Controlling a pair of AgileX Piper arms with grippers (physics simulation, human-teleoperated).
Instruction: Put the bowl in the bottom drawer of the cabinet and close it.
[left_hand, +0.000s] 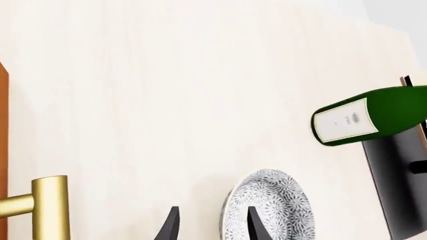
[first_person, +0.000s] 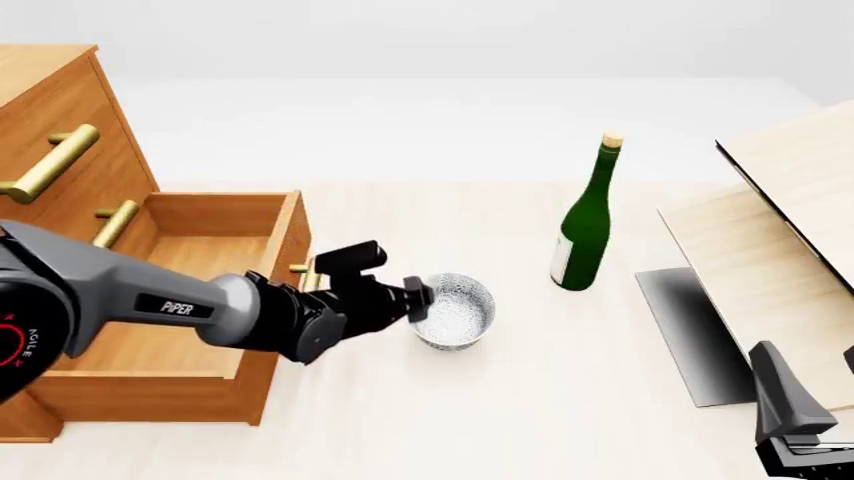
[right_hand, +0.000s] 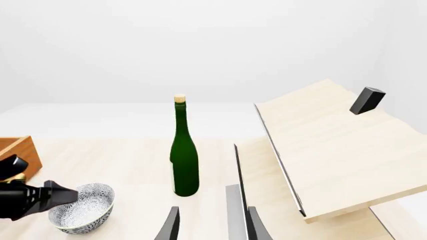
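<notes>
The white speckled bowl (first_person: 461, 314) stands upright on the table beside the front of the bottom drawer (first_person: 220, 214), which is pulled out of the orange-brown cabinet (first_person: 54, 110) and holds nothing. My left gripper (first_person: 423, 296) is open at the bowl's near-left rim. In the left wrist view the left gripper (left_hand: 213, 227) straddles the rim of the bowl (left_hand: 277, 202), one finger outside and one over the inside. My right gripper (right_hand: 213, 227) is open and holds nothing, low at the front right (first_person: 794, 420), far from the bowl (right_hand: 83, 209).
A green wine bottle (first_person: 585, 225) stands upright to the right of the bowl. Pale wood boards (first_person: 787, 230) lean over a dark base (first_person: 687, 330) at the right. The drawer's brass handle (left_hand: 47, 205) is close to my left gripper.
</notes>
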